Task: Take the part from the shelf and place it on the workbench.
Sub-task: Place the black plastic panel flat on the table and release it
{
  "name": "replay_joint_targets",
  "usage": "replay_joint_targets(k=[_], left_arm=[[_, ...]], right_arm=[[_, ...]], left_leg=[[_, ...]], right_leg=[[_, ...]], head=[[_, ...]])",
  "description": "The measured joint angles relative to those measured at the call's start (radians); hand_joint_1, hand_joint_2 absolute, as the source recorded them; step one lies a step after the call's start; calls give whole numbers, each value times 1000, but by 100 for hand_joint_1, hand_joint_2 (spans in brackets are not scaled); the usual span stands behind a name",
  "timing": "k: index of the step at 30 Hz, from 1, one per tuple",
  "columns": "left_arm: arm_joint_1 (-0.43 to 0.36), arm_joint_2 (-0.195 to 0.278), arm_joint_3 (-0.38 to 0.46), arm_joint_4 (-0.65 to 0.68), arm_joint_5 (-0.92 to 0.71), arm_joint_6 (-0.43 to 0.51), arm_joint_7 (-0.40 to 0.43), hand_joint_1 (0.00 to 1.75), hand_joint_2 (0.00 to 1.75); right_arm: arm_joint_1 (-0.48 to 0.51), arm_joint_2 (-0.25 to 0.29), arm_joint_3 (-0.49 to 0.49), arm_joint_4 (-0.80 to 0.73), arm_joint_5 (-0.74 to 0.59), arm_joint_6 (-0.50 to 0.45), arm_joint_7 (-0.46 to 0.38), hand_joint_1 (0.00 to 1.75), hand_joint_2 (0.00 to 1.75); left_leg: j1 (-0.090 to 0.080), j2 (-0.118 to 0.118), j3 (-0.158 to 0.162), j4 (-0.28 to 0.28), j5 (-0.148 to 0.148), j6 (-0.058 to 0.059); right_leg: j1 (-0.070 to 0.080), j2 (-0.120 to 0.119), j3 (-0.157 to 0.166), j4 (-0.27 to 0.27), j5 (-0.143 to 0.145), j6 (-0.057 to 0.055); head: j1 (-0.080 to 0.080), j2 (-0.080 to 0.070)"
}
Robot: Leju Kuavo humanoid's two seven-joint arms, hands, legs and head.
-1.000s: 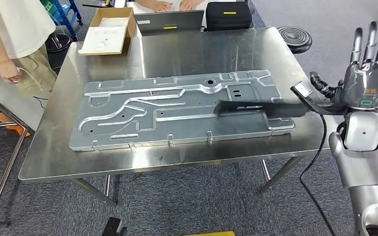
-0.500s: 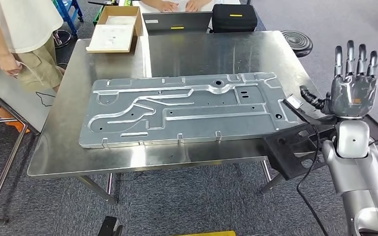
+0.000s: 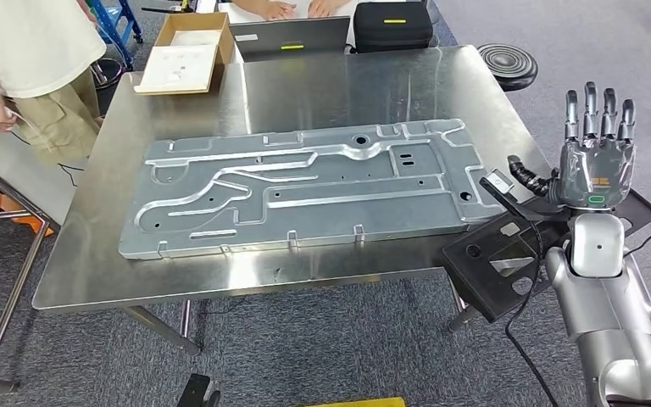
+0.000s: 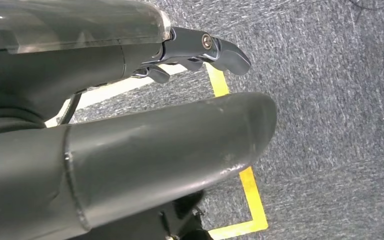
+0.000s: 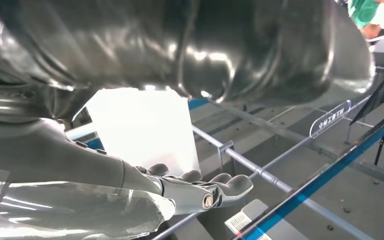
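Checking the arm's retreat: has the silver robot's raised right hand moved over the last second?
Yes. The right hand has sunk lower and drawn in toward the shiny steel table's right edge.

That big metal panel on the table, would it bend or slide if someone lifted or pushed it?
The stamped ribs across the metal panel probably keep it fairly stiff. Being long and thin, it may still flex if lifted by one end. On the polished steel table, it would likely slide easily.

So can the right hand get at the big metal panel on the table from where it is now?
Probably yes. The right hand is raised, fingers straight and empty, just off the table's right edge, and the metal panel's near end lies close with a black tray-like part and a small gadget between them.
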Motion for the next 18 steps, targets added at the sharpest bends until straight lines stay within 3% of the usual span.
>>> replay_joint_targets(k=[1,2,4,6,9,11,14,15,16,17,18], left_arm=[[1,0,0,0,0,0,0,0,0],[1,0,0,0,0,0,0,0,0],[0,1,0,0,0,0,0,0,0],[-2,2,0,0,-1,1,0,0,0],[0,2,-1,0,-2,0,0,0,0],[0,1,-1,0,-2,0,0,0,0],[0,0,-1,0,-1,0,0,0,0],[1,0,-2,0,-1,0,0,0,0],[1,0,-2,0,0,0,0,0,0],[2,0,-2,0,0,0,0,0,0],[2,0,-3,0,1,0,0,0,0]], right_arm=[[1,3,-1,0,0,0,0,0,0],[2,4,-2,0,0,0,-1,0,0],[3,7,-4,0,-3,0,-3,0,0],[8,11,-9,-3,-12,0,-12,0,0],[30,22,-27,-27,-48,0,-59,0,0],[40,41,-54,-56,-102,0,-137,0,0],[53,105,-117,-95,-205,0,-295,0,0],[63,131,-134,-109,-229,0,-333,0,0],[74,155,-144,-123,-246,0,-357,0,0],[84,177,-150,-138,-258,0,-373,0,0],[91,198,-152,-155,-267,0,-381,0,0]], left_leg=[[0,0,-5,6,9,1],[0,0,11,-30,37,4],[-2,-1,80,-175,104,16],[-6,-1,127,-272,135,26],[-7,0,134,-292,143,35],[-2,1,139,-307,153,47],[-3,5,141,-313,157,54],[-3,6,140,-312,156,55],[-3,7,140,-310,155,54],[-4,6,140,-307,154,53],[-3,6,140,-303,151,51]], right_leg=[[0,0,0,1,0,0],[1,1,1,1,-1,1],[3,3,3,2,-2,2],[5,3,3,1,-1,10],[5,3,4,-4,1,30],[5,2,-9,25,-23,36],[5,1,-89,198,-114,41],[5,1,-112,247,-130,43],[5,1,-121,264,-126,44],[4,0,-109,241,-104,43],[4,0,-80,183,-70,42]], head=[[0,0],[0,0],[0,0],[0,0],[0,0],[1,0],[1,0],[1,0],[1,0],[1,0],[1,0]])
